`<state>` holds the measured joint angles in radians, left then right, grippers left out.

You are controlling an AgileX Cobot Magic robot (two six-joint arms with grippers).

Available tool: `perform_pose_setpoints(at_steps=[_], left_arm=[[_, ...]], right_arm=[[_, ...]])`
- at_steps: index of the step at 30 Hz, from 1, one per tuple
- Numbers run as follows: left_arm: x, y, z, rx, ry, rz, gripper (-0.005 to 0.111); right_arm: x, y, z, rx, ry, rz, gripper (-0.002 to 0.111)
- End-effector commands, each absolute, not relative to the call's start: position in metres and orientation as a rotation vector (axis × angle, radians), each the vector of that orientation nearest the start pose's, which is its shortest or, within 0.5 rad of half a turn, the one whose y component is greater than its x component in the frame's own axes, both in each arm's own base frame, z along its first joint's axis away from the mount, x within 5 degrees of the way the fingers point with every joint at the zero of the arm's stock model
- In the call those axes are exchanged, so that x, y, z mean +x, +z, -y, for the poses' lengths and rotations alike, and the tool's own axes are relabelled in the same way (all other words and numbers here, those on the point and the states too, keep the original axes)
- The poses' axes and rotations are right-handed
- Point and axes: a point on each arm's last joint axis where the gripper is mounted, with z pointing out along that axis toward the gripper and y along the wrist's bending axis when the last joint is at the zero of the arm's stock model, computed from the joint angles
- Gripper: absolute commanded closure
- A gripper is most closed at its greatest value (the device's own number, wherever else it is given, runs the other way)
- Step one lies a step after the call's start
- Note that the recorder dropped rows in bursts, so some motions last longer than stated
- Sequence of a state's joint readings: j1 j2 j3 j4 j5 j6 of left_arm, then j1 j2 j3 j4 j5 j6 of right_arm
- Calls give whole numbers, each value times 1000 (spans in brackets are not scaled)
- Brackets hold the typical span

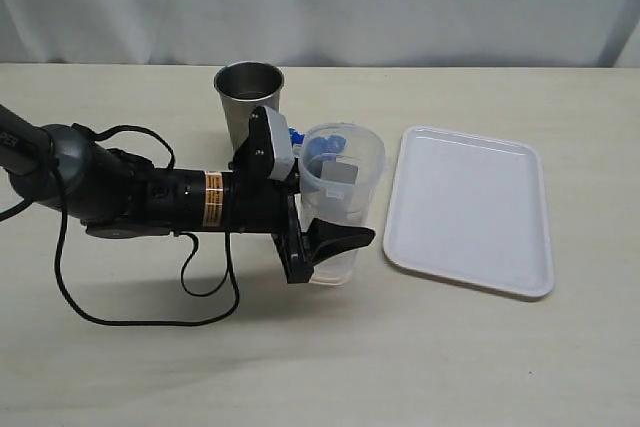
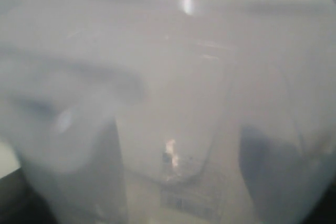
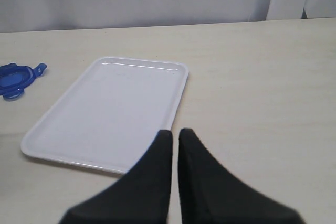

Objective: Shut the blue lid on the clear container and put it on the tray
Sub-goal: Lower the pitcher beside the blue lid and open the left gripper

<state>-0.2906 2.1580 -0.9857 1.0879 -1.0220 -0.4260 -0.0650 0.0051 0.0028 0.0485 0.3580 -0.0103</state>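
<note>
The clear container [image 1: 365,157] is standing upright, mouth facing up, just beside the tray [image 1: 470,212]; the left tool [image 1: 352,205] is gripping its sides. The right tool [image 3: 175,140] is sitting closed.

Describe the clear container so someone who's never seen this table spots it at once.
In the exterior view, find the white tray on the right of the table. Just left of it stands the clear container, held by the left gripper. Unlike the steel cup behind it, it is see-through.
</note>
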Motion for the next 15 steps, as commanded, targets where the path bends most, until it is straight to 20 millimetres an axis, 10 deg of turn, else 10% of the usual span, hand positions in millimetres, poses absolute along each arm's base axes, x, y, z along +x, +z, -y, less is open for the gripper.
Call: perform_pose_setpoints(at_steps=[1, 15], left_arm=[[343, 94, 175, 1129, -814, -1581, 107], [343, 84, 174, 1157, -784, -1557, 107]], right_arm=[[53, 182, 2, 79, -12, -1826, 104], [53, 182, 2, 79, -12, -1826, 104]])
